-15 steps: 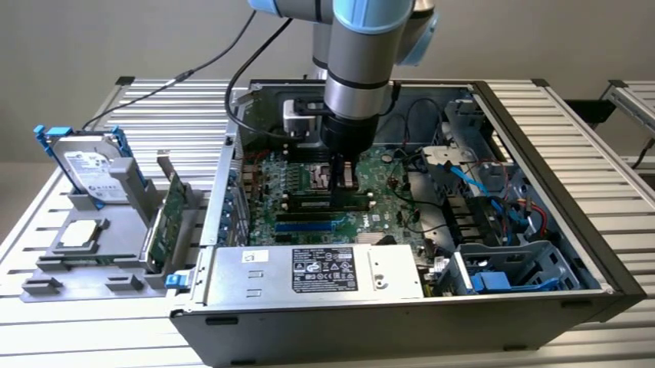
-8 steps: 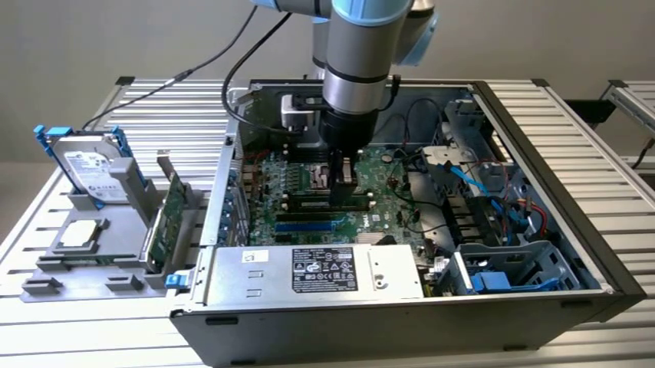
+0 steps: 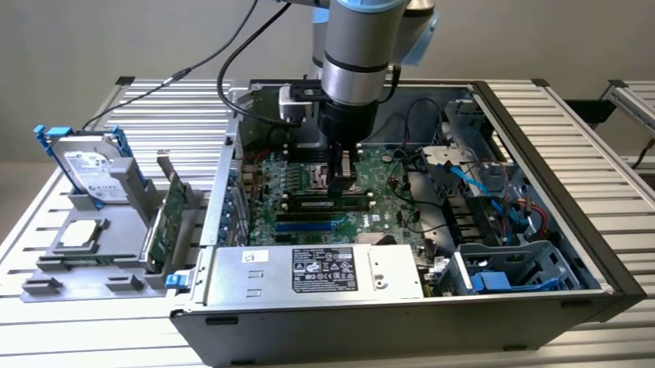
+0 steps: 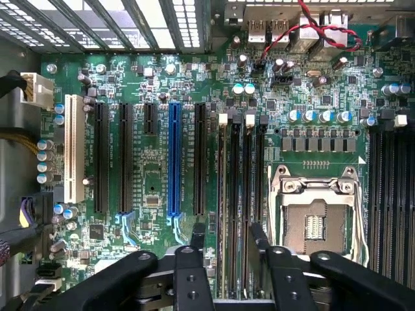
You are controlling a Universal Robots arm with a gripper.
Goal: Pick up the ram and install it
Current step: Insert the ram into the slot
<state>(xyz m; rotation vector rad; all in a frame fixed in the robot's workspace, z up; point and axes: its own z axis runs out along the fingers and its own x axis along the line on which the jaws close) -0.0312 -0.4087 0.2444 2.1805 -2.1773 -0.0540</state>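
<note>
Green motherboard (image 3: 307, 218) lines the floor of the open computer case (image 3: 532, 165), which lies on its side on the slatted metal table (image 3: 61, 337). The arm reaches down into the case, and the claw (image 3: 344, 181) hangs low over the bank of memory slots beside the CPU socket (image 4: 314, 217).

**Claw state.** In the wrist view the claw (image 4: 228, 234) stands at a narrow gap, its two black fingertips (image 4: 198, 232) astride the memory slots (image 4: 235, 188). Nothing can be seen clamped between them.

**Position of the ram.** In the exterior view the ram (image 3: 327, 204), a thin green stick with dark chips, lies along a slot just beneath the claw. It appears to sit in the slot; whether it is fully latched cannot be told.

**Doing this step well.**
- Keep the claw centred over the stick's length, so that pressure falls evenly on both ends.
- Hold the claw square to the slot; a tilt would probably lift one end.
- Press straight down, not sideways, to spare the neighbouring slots and the socket.
- Check that the white end latches (image 4: 223, 119) stand closed against the stick.

The hard drive (image 3: 90, 165) and the expansion card (image 3: 169, 222) stand close together, outside the case at the exterior view's left.
</note>
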